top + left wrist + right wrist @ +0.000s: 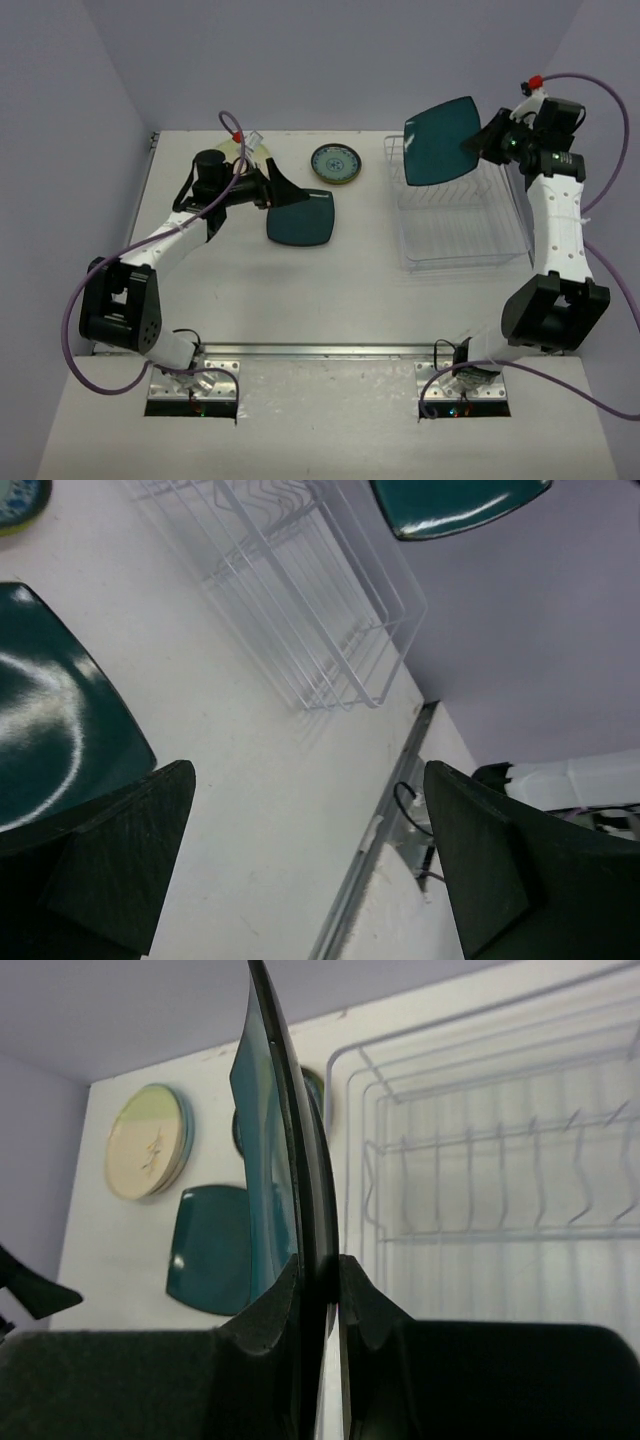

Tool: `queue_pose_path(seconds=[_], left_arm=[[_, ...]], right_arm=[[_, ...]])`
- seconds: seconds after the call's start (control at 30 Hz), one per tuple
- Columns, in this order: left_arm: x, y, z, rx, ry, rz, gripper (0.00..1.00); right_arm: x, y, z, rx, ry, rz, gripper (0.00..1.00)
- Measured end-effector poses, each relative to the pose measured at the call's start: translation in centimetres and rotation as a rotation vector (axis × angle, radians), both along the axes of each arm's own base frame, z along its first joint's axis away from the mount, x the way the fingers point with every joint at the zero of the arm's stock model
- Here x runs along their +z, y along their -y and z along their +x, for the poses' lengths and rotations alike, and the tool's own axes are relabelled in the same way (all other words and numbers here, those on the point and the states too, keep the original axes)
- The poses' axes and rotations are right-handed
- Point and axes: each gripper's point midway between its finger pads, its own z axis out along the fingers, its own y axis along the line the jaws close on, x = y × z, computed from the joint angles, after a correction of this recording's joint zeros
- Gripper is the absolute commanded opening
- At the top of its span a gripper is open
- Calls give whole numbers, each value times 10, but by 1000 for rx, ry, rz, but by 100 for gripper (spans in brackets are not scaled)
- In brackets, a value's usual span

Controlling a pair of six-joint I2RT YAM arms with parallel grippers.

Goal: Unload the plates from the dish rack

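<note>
Table (300,300): white, fills the middle of the top view.
Dish rack (450,215): white wire, right of centre, no plates seen in it.
Raised plate (442,140): dark-teal rounded square, on edge in the air over the rack's upper left corner.
Right gripper (320,1280): fingers clamped on that plate's rim.
Flat plate (300,218): matching dark-teal square, lying centre-left.
Left gripper (290,188): jaws spread wide at its upper edge, holding nothing.
Round stack (150,1142): cream and lime plates, upper left.
Small plate (336,164): teal-patterned, upper centre.

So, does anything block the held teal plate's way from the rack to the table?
Nothing visible does: the right end effector has the held teal plate above the dish rack, and bare table lies beside it.
</note>
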Motion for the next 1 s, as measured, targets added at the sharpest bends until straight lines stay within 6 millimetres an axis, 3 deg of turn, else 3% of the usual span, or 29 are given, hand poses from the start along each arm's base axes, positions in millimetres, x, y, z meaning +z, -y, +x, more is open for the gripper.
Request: queue_pose_path(seconds=[0.13, 0.3, 0.47, 0.73, 1.0], left_arm=[[-9, 9, 1, 2, -128, -97, 95], [-5, 29, 0, -19, -193, -168, 94], [-9, 53, -5, -54, -253, -206, 92], [-39, 90, -9, -108, -380, -209, 88], [-21, 99, 0, -113, -396, -301, 78]], right_arm=[[-42, -49, -18, 63, -119, 120, 0], [-55, -99, -32, 137, -204, 227, 0], [-49, -105, -29, 109, -206, 279, 0], [-47, -116, -29, 106, -222, 306, 0], [-53, -131, -37, 127, -266, 353, 0]])
